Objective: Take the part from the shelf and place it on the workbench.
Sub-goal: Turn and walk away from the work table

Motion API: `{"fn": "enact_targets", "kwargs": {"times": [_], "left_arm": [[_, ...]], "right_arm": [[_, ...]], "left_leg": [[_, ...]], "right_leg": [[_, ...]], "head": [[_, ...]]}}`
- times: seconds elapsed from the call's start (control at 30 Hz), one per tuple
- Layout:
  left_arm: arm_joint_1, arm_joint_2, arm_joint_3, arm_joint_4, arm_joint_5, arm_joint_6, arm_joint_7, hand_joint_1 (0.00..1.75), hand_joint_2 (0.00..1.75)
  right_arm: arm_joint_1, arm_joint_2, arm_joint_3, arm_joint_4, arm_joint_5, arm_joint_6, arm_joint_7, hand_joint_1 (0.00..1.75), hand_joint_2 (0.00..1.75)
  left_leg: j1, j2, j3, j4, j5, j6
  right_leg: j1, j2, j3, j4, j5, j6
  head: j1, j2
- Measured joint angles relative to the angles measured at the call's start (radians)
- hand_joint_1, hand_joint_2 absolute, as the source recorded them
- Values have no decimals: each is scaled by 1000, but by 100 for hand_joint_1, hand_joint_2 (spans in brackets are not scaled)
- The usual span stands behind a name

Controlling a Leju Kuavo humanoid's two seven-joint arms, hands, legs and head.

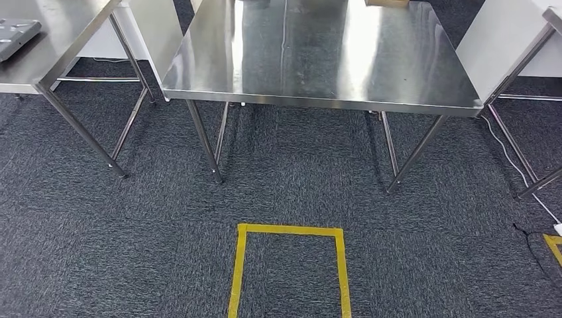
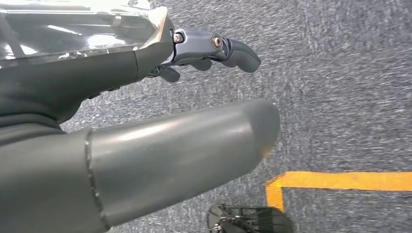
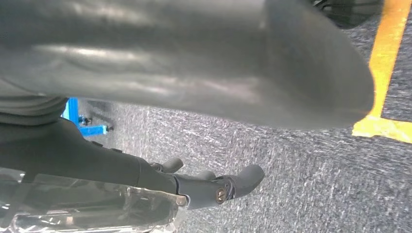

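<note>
Fingers (image 2: 238, 53) on left hand (image 2: 160, 111) and right hand (image 3: 184, 97) hang apart, holding nothing. Grey part (image 1: 14, 34) lies well beyond them on side table (image 1: 66, 33); probably stiff, heavy metal, best gripped by its edges.

Head view: you look forward and down from height at a steel workbench (image 1: 323, 53) and yellow floor tape (image 1: 289, 230) on grey carpet (image 1: 132, 252). Wrist views: each sits close behind its hand, facing carpet; both catch yellow tape, probably that same marking.
</note>
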Motion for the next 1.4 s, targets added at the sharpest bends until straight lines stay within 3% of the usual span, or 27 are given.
{"fn": "enact_targets", "kwargs": {"times": [0.07, 0.1, 0.17, 0.23, 0.27, 0.33, 0.37, 0.4, 0.43, 0.47, 0.57, 0.63, 0.67, 0.73, 0.77, 0.83, 0.9, 0.93, 0.97, 1.03, 1.1, 1.17, 1.23, 1.27, 1.33, 1.37, 1.4], "left_arm": [[0, 0, 1, 0, 0, 0, 0, 0, 0], [0, 0, 2, 0, 0, 0, 0, 0, 0], [0, 0, 5, 0, 0, 0, 0, 0, 0], [2, 1, 7, 0, 1, 0, 0, 0, 0], [3, 2, 8, 0, 1, 0, 0, 0, 0], [4, 3, 8, 0, 1, 0, 0, 0, 0], [5, 4, 8, 0, 1, 0, 1, 0, 0], [5, 4, 8, 0, 1, -1, 2, 0, 0], [5, 4, 8, 0, 1, -1, 3, 0, 0], [4, 4, 8, 0, 0, -1, 5, 0, 0], [1, 4, 8, 0, -1, -2, 7, 0, 0], [-2, 5, 8, 0, -2, -2, 8, 0, 0], [-3, 6, 8, 0, -4, -3, 9, 0, 0], [-7, 6, 8, 0, -9, -7, 13, 0, 0], [-9, 7, 8, 0, -12, -8, 15, 0, 0], [-14, 7, 7, 0, -16, -9, 17, 0, 0], [-15, 8, 7, 0, -17, -10, 19, 0, 0], [-15, 8, 7, 0, -17, -10, 19, 0, 0], [-16, 8, 7, 0, -17, -10, 19, 0, 0], [-17, 8, 7, 0, -17, -10, 19, 0, 0], [-18, 8, 7, 0, -17, -10, 17, 0, 0], [-19, 9, 8, 0, -17, -10, 15, 0, 0], [-20, 11, 8, 0, -15, -9, 14, 0, 0], [-19, 13, 8, 0, -14, -8, 14, 0, 0], [-18, 15, 8, 0, -11, -8, 14, 0, 0], [-17, 16, 8, 0, -10, -8, 13, 0, 0], [-17, 17, 8, 0, -9, -7, 12, 0, 0]], "right_arm": [[-3, -1, 4, 0, 1, 2, 0, 0, 0], [-4, -1, 6, 0, 2, 3, 0, 0, 0], [-4, 0, 9, 0, 2, 3, 0, 0, 0], [-4, 1, 9, 0, 2, 4, 0, 0, 0], [-5, 2, 10, 0, 2, 4, 0, 0, 0], [-6, 2, 12, 0, 2, 4, 1, 0, 0], [-5, 2, 13, 0, 2, 5, 2, 0, 0], [-5, 2, 13, 0, 2, 6, 4, 0, 0], [-5, 2, 13, 0, 2, 6, 5, 0, 0], [-5, 2, 13, 0, 3, 7, 7, 0, 0], [-6, 3, 14, 0, 3, 9, 12, 0, 0], [-8, 4, 14, 0, 2, 8, 14, 0, 0], [-9, 5, 14, 0, 1, 8, 14, 0, 0], [-10, 5, 14, 0, -2, 8, 14, 0, 0], [-10, 6, 14, 0, -4, 8, 14, 0, 0], [-10, 6, 14, 0, -4, 8, 14, 0, 0], [-10, 8, 14, 0, -4, 8, 14, 0, 0], [-10, 8, 14, 0, -4, 8, 15, 0, 0], [-10, 8, 14, 0, -4, 8, 15, 0, 0], [-11, 8, 14, 0, -4, 8, 14, 0, 0], [-14, 8, 14, 0, -4, 7, 11, 0, 0], [-15, 10, 15, 0, -4, 6, 7, 0, 0], [-14, 12, 14, 1, -4, 4, 6, 0, 0], [-14, 13, 14, 1, -3, 4, 6, 0, 0], [-13, 15, 14, 1, -2, 4, 6, 0, 0], [-13, 16, 14, 1, -1, 4, 6, 0, 0], [-12, 17, 14, 1, 0, 4, 5, 0, 0]], "left_leg": [[-3, -1, -17, 10, 10, -9], [-5, -1, -22, 15, 14, -14], [-6, 0, -27, 17, 25, -25], [-3, -2, -36, 27, 16, -36], [-1, -3, -46, 49, -13, -43], [4, -5, -78, 154, -108, -52], [6, -5, -94, 220, -151, -56], [7, -5, -103, 272, -171, -58], [9, -5, -98, 295, -168, -60], [12, -5, -78, 283, -148, -61], [17, -7, 46, 107, -87, -61], [14, -10, 84, 37, -84, -58], [10, -11, 83, 32, -84, -56], [10, -10, 74, 18, -75, -39], [10, -8, 67, 11, -67, -26], [7, -5, 47, 4, -47, -4], [3, -2, 25, 5, -28, 2], [1, 0, 14, 5, -19, 2], [0, 0, 2, 6, -10, 1], [-1, 0, -18, 10, 7, -4], [-5, -1, -32, 14, 22, -13], [-8, -2, -37, 16, 37, -24], [-6, -4, -44, 20, 40, -34], [-4, -5, -52, 36, 17, -39], [3, -7, -82, 123, -77, -50], [5, -7, -99, 192, -130, -55], [8, -7, -110, 254, -162, -60]], "right_leg": [[4, 1, 95, -149, 24, 1], [6, 2, 118, -195, 24, -3], [12, 3, 119, -216, 23, -12], [1, 2, 108, -215, 33, -28], [-4, 1, 102, -216, 41, -41], [-5, -2, 88, -216, 58, -58], [-4, -4, 78, -215, 66, -62], [-3, -5, 69, -213, 72, -62], [-4, -6, 59, -210, 78, -60], [-5, -6, 49, -206, 82, -57], [-6, -6, 23, -185, 89, -47], [-4, -7, 9, -176, 97, -34], [-3, -7, 5, -174, 104, -25], [1, -5, -12, -163, 99, -12], [3, -4, -26, -138, 78, -13], [3, -1, -68, -33, 4, -26], [3, 0, -102, 88, -52, -28], [3, 0, -100, 114, -54, -22], [3, 0, -79, 102, -39, -13], [3, 0, 13, -18, 8, 1], [9, 2, 109, -165, 22, -6], [16, 4, 136, -222, 19, -18], [4, 4, 118, -218, 31, -31], [-2, 2, 109, -217, 40, -43], [-9, -2, 88, -217, 61, -62], [-6, -3, 76, -217, 72, -67], [-6, -5, 64, -215, 82, -66]], "head": [[0, 0], [-1, 0], [-3, 0], [-3, 0], [-5, 0], [-10, 0], [-11, 0], [-11, 0], [-11, 0], [-11, 0], [-11, 0], [-11, 0], [-10, 0], [-10, 0], [-8, 0], [-3, 0], [0, 0], [-1, 0], [-1, 0], [0, 0], [-1, 0], [-3, 0], [-5, 0], [-6, 0], [-8, 0], [-9, 0], [-10, 0]]}}
